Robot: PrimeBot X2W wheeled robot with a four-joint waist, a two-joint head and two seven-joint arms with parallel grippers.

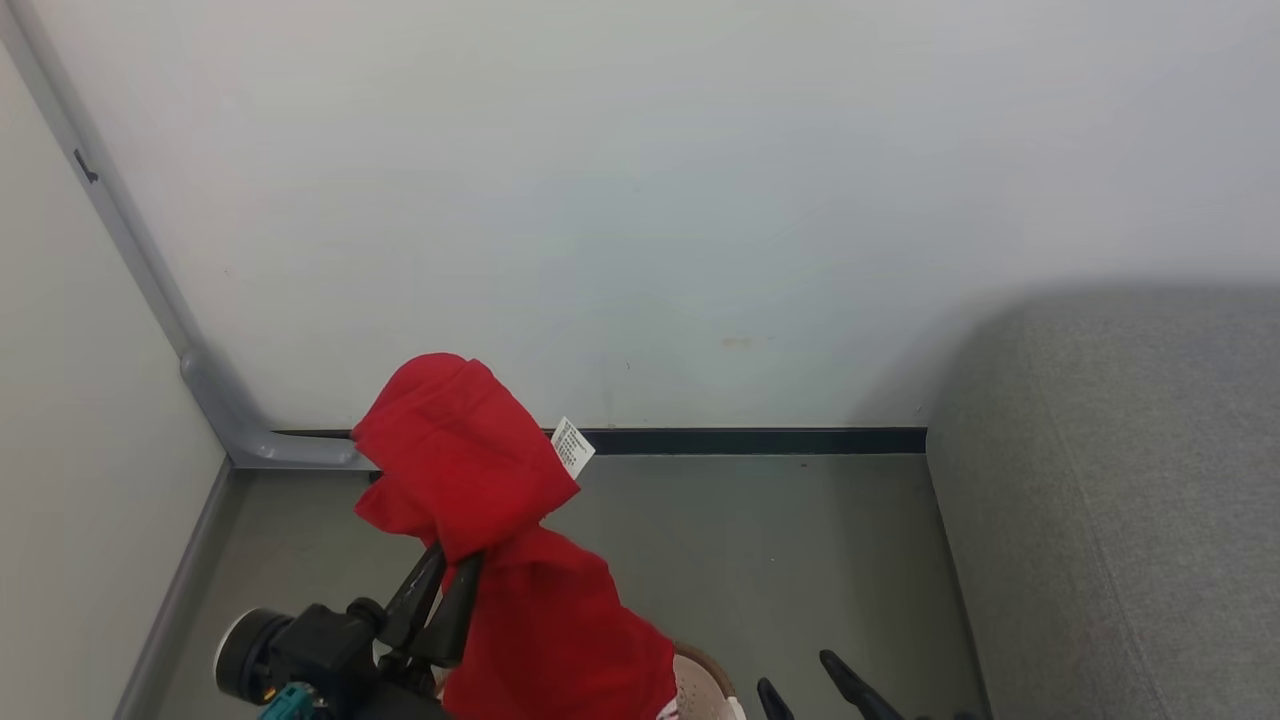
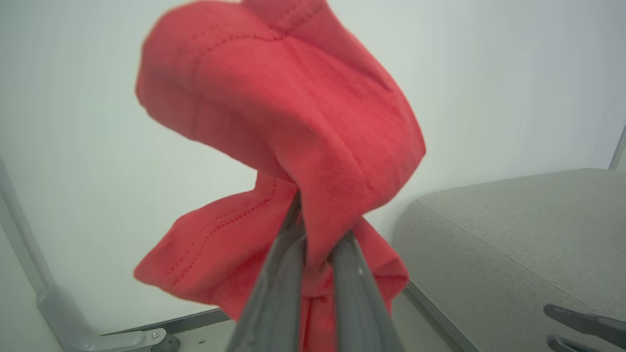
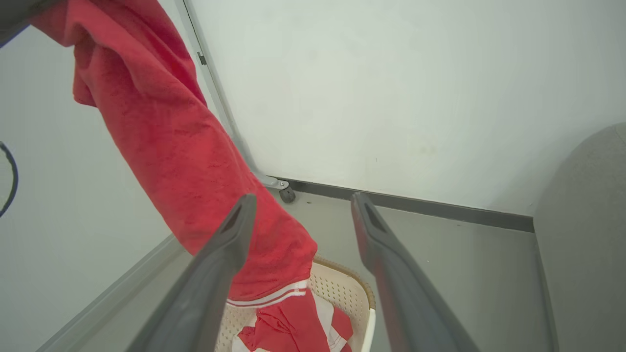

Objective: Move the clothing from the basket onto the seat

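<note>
Pinches a fold of the red garment (image 1: 460,450) between the tightly closed fingers of the left gripper (image 1: 457,558). Holds that gripper raised at the lower left of the head view, angled up and slightly right from its dark wrist. Carries the cloth bunched above the fingertips and draped down past them toward the basket (image 1: 700,680), with a white tag (image 1: 572,446) jutting from the right side of the bundle. Hangs the garment in front of the wall (image 1: 640,200) and above the floor (image 1: 760,560), well apart from the grey seat (image 1: 1120,480) on the right.

Has the right gripper (image 1: 797,672) spread wide and gripping nothing, low at the bottom edge of the head view, between basket and seat, with its tips pointing up and left. Looks down along those spread fingers in the right wrist view onto the basket (image 3: 342,288), with red-and-white clothing (image 3: 293,327) lying inside. Lets the garment's striped hem hang just over that pile. Cannot tell whether hem and pile touch.
</note>
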